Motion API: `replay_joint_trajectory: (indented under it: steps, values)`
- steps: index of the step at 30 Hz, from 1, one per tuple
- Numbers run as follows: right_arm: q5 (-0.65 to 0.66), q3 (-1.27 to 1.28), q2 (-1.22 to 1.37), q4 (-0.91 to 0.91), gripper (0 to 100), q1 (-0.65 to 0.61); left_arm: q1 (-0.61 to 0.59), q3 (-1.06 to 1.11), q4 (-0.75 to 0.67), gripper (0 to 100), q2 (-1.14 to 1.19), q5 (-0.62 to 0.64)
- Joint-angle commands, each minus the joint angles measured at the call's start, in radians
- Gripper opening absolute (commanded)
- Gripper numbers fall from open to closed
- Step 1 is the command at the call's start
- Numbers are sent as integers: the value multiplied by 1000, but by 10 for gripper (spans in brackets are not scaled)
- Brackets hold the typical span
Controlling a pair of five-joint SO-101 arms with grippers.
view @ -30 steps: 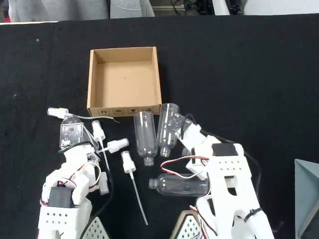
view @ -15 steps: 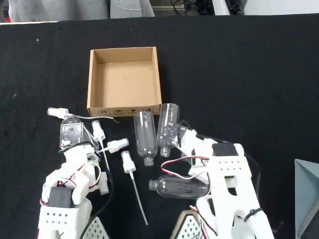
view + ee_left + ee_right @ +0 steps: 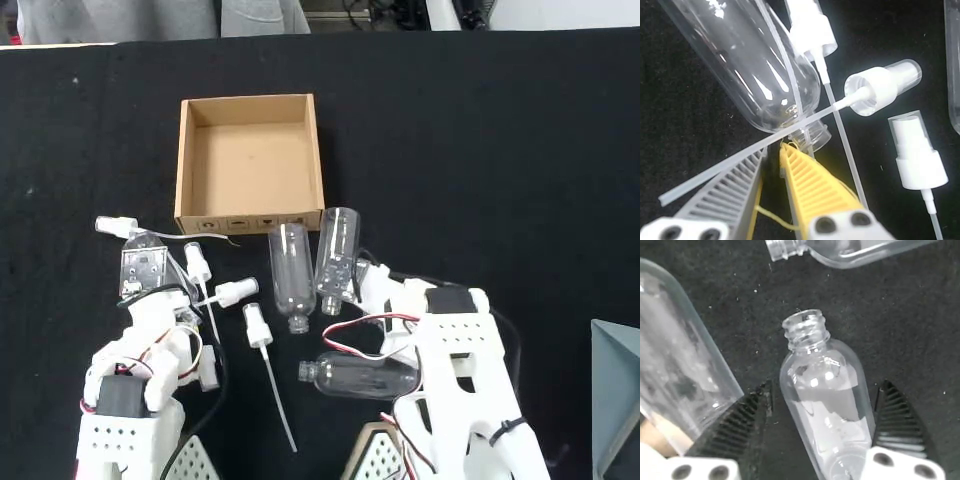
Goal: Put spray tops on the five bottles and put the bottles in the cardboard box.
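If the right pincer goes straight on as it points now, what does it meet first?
The right pincer would probably meet the clear bottle lying between its open jaws, neck pointing away; depth is unclear.

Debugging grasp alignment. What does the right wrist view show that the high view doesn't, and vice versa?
Right wrist adds: the right gripper is open, with one finger on each side of a bottle whose threaded neck is bare. High view adds: the cardboard box with nothing in it, and loose spray tops lying on the table. Both: that bottle at the gripper, and what looks like the same second capless bottle lying nearby.
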Motion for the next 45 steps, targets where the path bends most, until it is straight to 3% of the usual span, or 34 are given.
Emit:
replay_joint_trajectory:
  steps: [1, 12, 20, 29, 37, 45]
  values:
    - [14, -19, 5, 5, 293, -20, -7, 24, 6, 33, -5, -9]
    - [48, -18, 2, 5, 292, -18, -7, 24, 6, 33, -5, -9]
    - [48, -19, 1, 5, 132, -18, -7, 24, 6, 33, -5, -9]
    - [48, -24, -1, 5, 74, -18, -7, 24, 6, 33, -5, -9]
    - [43, -47, -1, 23, 56, -15, -7, 24, 6, 33, -5, -9]
    - [3, -174, -2, 169, 56, -17, -7, 24, 6, 33, -5, -9]
